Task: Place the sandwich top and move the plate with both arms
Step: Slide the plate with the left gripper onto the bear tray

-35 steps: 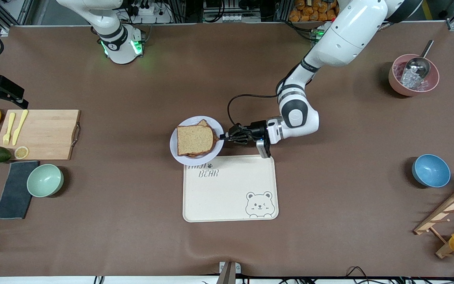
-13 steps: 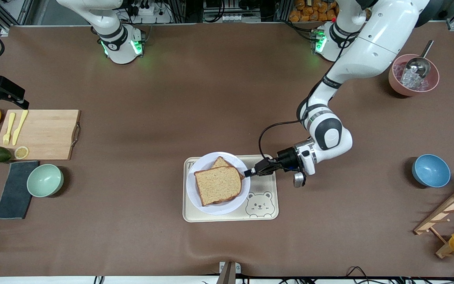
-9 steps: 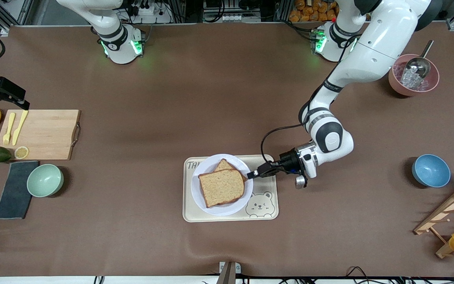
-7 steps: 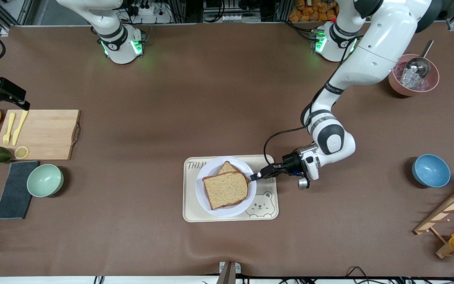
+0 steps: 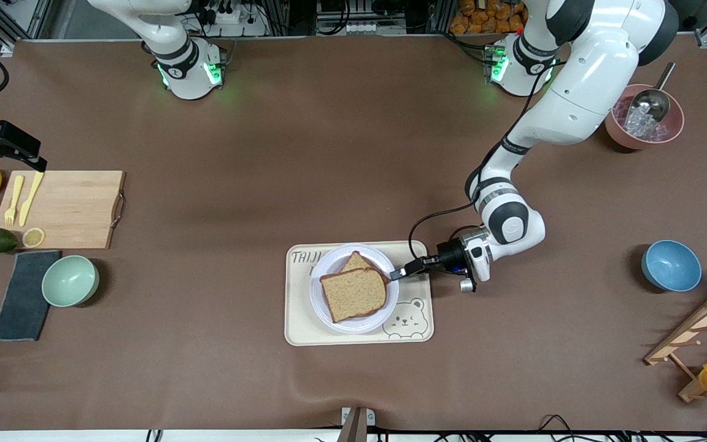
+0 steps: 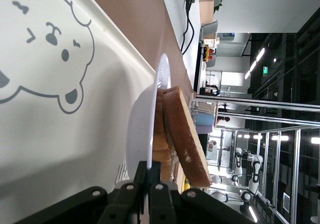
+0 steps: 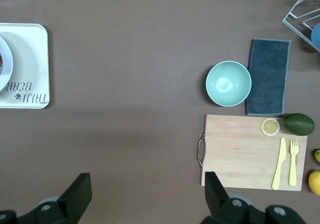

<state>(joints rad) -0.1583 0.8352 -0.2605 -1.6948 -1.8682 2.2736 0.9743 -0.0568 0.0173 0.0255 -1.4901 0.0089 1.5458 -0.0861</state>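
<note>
The brown table (image 5: 304, 153) carries everything, and near its middle, toward the front camera, lies the cream tray (image 5: 412, 334) with its bear drawing, which looks to be where the meal is meant to end up. The left arm (image 5: 574, 92) reaches down from its base to the tray's edge at its own end of the table, and the left gripper (image 5: 397, 274) is pinched together on the rim of the plate (image 5: 323, 307); a thin rim grip of this kind lets one claw carry or drag the plate without touching the food. In the left wrist view the plate's edge (image 6: 150, 149) sits between the closed fingertips, and the plate appears slightly raised off the tray surface (image 6: 45, 134) or only just meeting it, so I judge the set-down is not quite finished. The sandwich top (image 5: 354, 293) already lies on the plate over the darker slice (image 5: 357, 261), whose corner peeks out on the side farther from the front camera. The right gripper (image 7: 145, 194) waits high over bare table with its fingers spread wide and holding nothing, near the cutting board (image 7: 245, 151).
</note>
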